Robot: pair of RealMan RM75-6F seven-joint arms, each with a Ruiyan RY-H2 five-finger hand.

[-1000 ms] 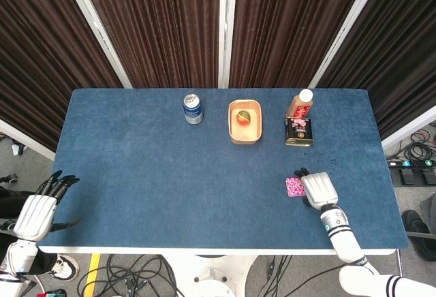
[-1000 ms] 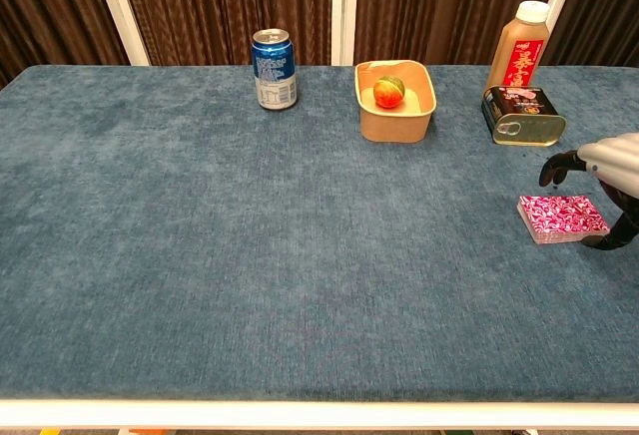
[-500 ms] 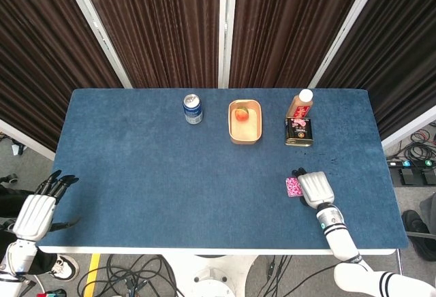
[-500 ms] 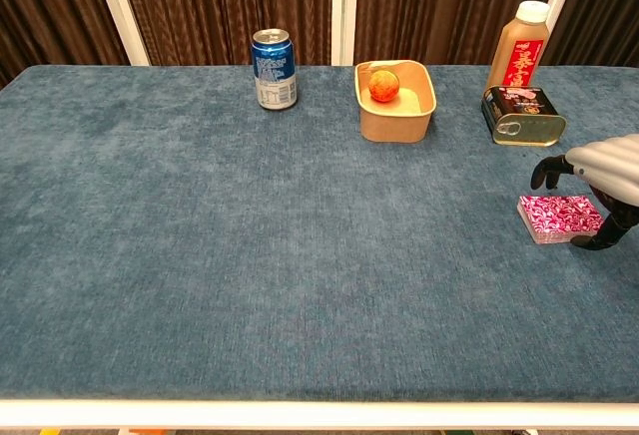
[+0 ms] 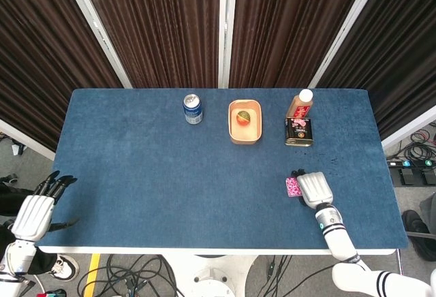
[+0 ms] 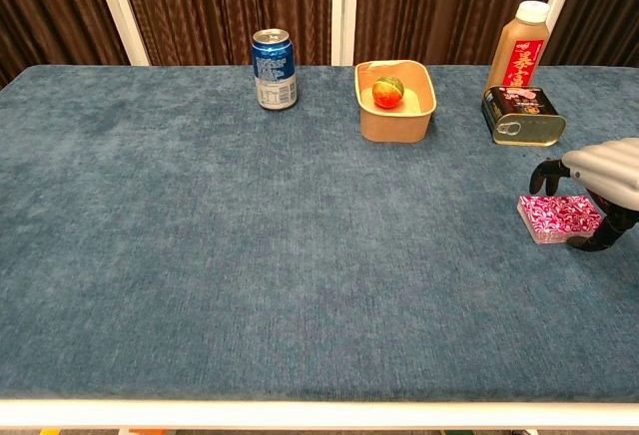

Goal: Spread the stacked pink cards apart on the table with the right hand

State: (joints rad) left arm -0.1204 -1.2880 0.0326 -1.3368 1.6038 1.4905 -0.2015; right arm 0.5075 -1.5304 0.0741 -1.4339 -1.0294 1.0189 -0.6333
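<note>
The stack of pink patterned cards (image 5: 293,187) (image 6: 552,217) lies flat near the table's right front. My right hand (image 5: 315,189) (image 6: 605,170) arches over the stack's right part, hiding it in the head view. Its dark fingertips (image 6: 540,172) curl down behind the stack's far edge, and the thumb (image 6: 589,243) reaches the table at the stack's near right corner. I cannot tell whether any of them touch the cards. My left hand (image 5: 35,214) hangs off the table's front left corner, fingers apart and holding nothing.
Along the back stand a blue can (image 5: 193,109) (image 6: 273,69), a tan bowl (image 5: 244,136) (image 6: 396,121) holding a fruit, a brown bottle (image 5: 300,104) (image 6: 521,51) and a flat tin (image 5: 298,132) (image 6: 522,116) just behind the cards.
My right hand has slid a little left, covering more of the card stack. The stack lies where it did. The left hand has not moved.
</note>
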